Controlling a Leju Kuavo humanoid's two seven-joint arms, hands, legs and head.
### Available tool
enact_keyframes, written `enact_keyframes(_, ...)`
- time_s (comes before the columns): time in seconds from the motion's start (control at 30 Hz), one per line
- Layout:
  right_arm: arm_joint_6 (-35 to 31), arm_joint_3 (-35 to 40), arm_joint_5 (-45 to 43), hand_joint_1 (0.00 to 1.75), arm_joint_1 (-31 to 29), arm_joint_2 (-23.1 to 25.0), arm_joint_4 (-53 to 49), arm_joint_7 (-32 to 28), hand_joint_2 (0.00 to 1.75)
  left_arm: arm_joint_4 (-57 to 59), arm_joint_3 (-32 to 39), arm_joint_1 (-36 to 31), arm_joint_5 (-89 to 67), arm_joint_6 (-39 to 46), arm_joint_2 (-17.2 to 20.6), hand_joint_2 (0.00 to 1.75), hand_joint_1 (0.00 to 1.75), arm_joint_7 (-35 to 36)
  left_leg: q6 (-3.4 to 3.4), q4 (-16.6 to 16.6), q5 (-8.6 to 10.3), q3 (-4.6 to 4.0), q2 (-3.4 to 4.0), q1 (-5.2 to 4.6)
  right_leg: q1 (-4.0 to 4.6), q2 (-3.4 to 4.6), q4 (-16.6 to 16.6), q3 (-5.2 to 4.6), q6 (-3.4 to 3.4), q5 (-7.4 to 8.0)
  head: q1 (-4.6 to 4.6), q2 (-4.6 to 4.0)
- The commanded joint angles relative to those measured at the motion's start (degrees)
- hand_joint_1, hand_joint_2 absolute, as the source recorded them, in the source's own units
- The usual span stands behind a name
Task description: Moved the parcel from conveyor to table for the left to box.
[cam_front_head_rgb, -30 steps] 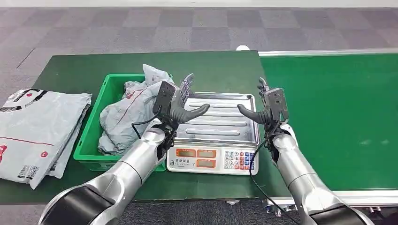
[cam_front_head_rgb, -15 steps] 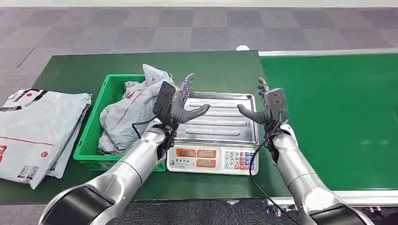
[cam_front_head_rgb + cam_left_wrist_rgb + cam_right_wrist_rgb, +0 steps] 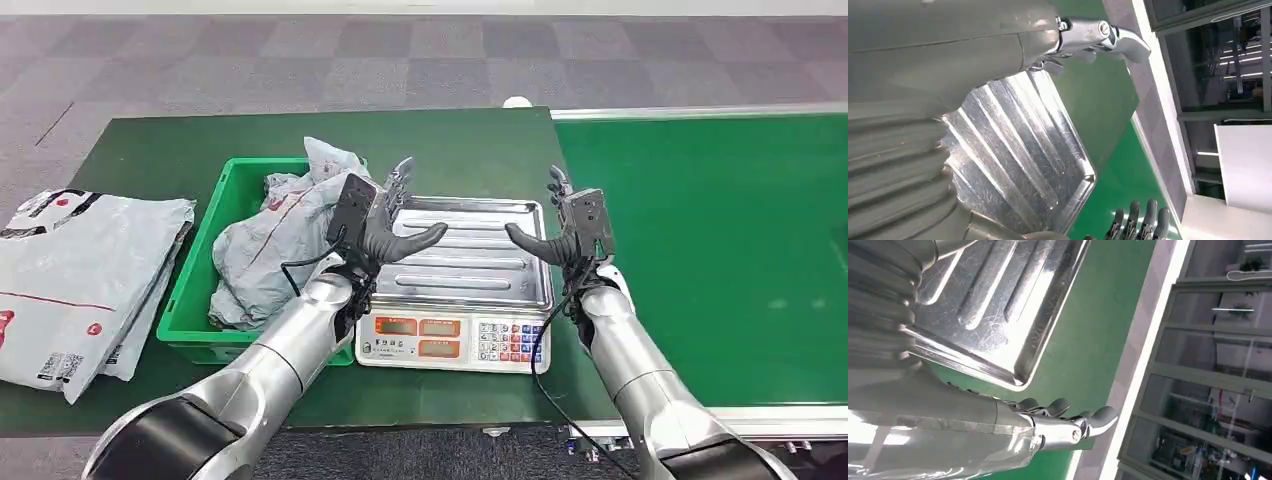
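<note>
No print can be read (scale (image 3: 452, 337) displays too small).

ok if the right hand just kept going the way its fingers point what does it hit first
Probably nothing nearby: the right hand points away from the robot, past the scale pan's right edge, over bare green table. Height above it is unclear.

Bright even light; glare on steel tray (image 3: 998, 315).

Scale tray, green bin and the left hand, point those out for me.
scale tray (image 3: 470, 262), head view, on the bare ribbed steel between the hands.
green bin (image 3: 190, 295), head view, on its left wall.
left hand (image 3: 385, 222), head view, on the palm behind the thumb.
</note>
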Motion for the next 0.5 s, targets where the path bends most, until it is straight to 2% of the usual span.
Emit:
enact_keyframes(0.03, 0.5, 2.2, -0.2, 0.00, -1.6, -1.2, 2.6, 0.4, 1.75, 2.1, -1.9, -1.5, -0.2, -0.1, 0.6, 1.75, 0.00, 0.3, 0.01, -0.1, -0.02, 0.17, 0.04, 0.04, 0.05, 0.03, -0.1, 0.19, -0.04, 0.01, 0.00, 0.00)
enact_keyframes(0.3, 1.9, 0.6, -1.1, 0.00, -0.6, -1.0, 1.3, 0.6, 1.75, 2.4, -1.8, -1.7, -0.3, -0.7, 0.3, 1.75, 0.00, 0.2, 0.01, 0.0, 0.00, 0.06, 0.00, 0.01, 0.02, 0.00, -0.1, 0.07, -0.02, 0.01, 0.00, 0.00)
enact_keyframes(0.4, 1.4, -0.1, -0.5, 0.00, -0.1, -1.0, 0.5, 0.4, 1.75, 2.7, -1.9, -1.9, -0.5, -0.8, 0.1, 1.75, 0.00, 0.2, 0.03, -0.2, -0.02, 0.35, 0.04, 0.08, 0.09, 0.03, -0.3, 0.39, -0.05, 0.03, 0.00, 0.00)
enact_keyframes(0.5, 1.4, -0.7, 0.2, 0.00, 0.5, -1.0, -0.1, 0.4, 1.75, 2.8, -1.8, -2.1, -0.6, -0.9, 0.0, 1.75, 0.00, 0.2, 0.01, 0.0, -0.01, 0.12, -0.02, 0.04, 0.05, -0.02, -0.1, 0.14, -0.03, 0.00, 0.00, 0.00)
